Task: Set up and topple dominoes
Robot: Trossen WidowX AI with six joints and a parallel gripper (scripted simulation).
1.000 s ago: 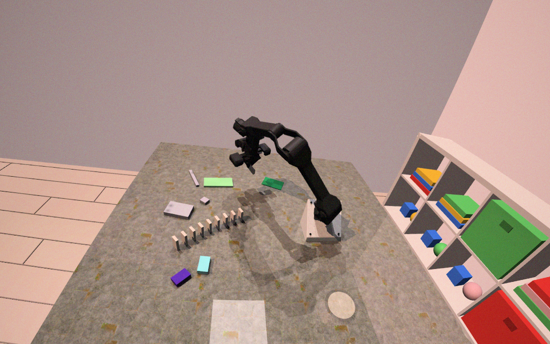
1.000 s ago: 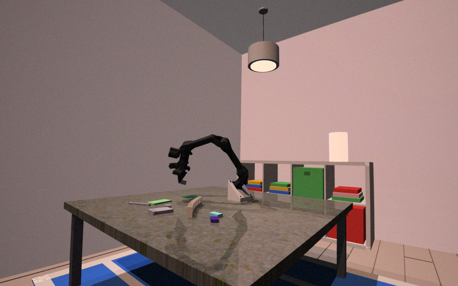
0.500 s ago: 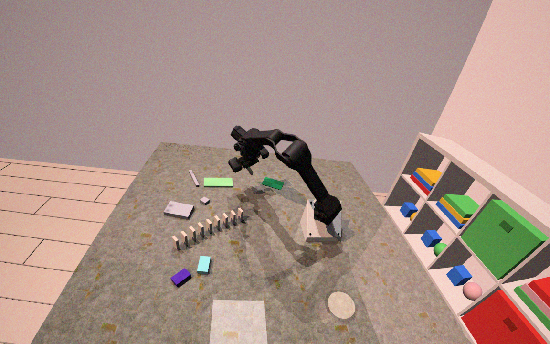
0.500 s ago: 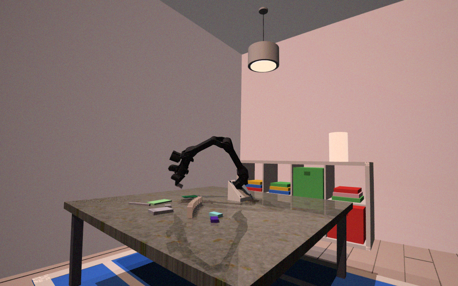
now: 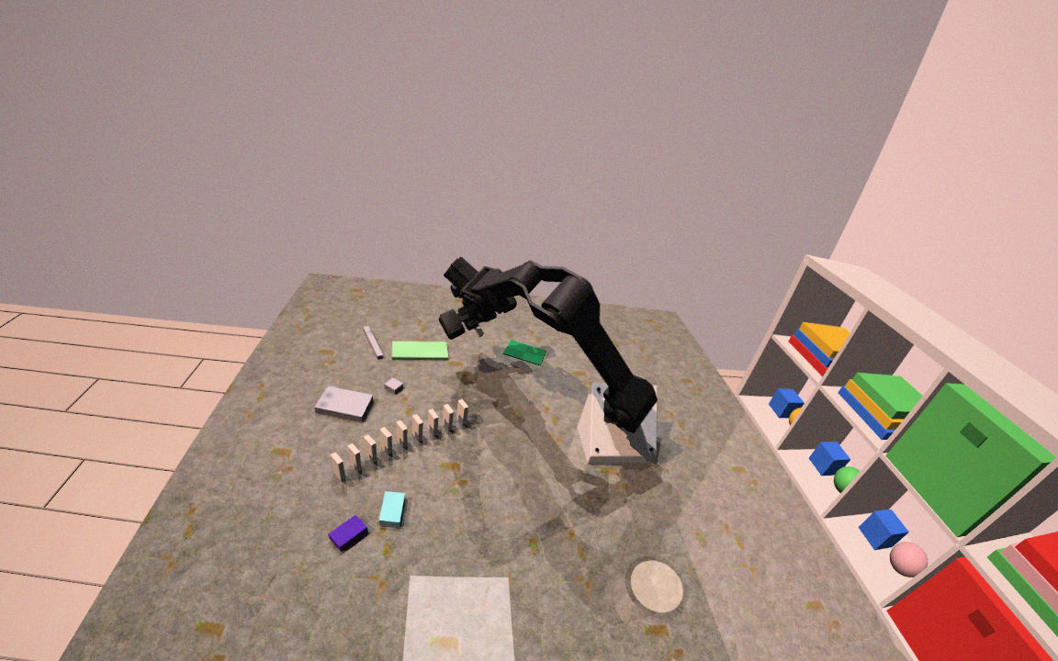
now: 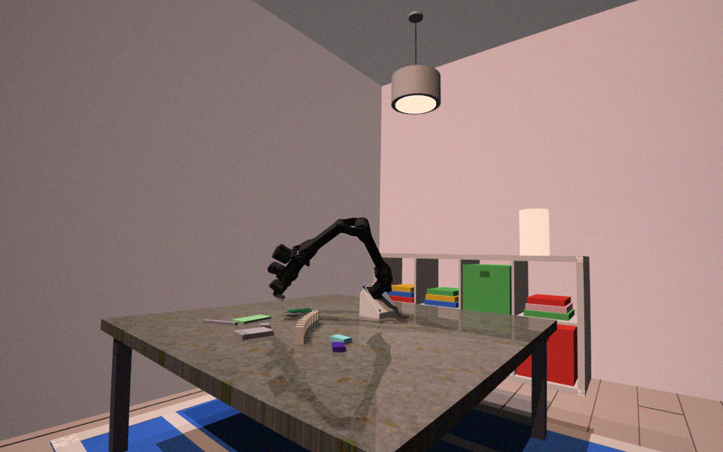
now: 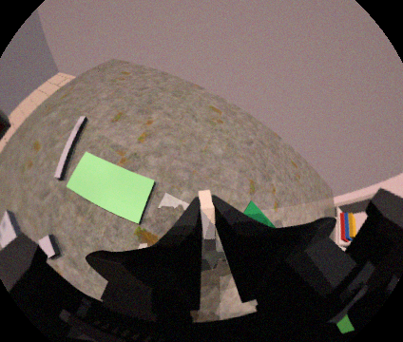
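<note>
A curved row of several cream dominoes (image 5: 403, 432) (image 6: 300, 333) stands upright and evenly spaced on the table; it is not visible in the wrist view. My gripper (image 7: 204, 200) (image 6: 278, 294) is shut on one more cream domino (image 7: 205, 195) (image 6: 280, 297), whose end shows between the fingertips in the wrist view. The gripper is raised well above the table, behind the far end of the row in the top view, and tilted outward. The fingers hide part of the held domino. I see no loose domino lying on the table.
Beyond the row lie a light green slab (image 5: 419, 351) (image 7: 111, 187), a dark green piece (image 5: 524, 352), a thin grey bar (image 5: 372, 342), a grey box (image 5: 343, 403) and a small grey block (image 5: 393, 386). Cyan (image 5: 391, 509) and purple (image 5: 348, 533) blocks lie near the row's other end.
</note>
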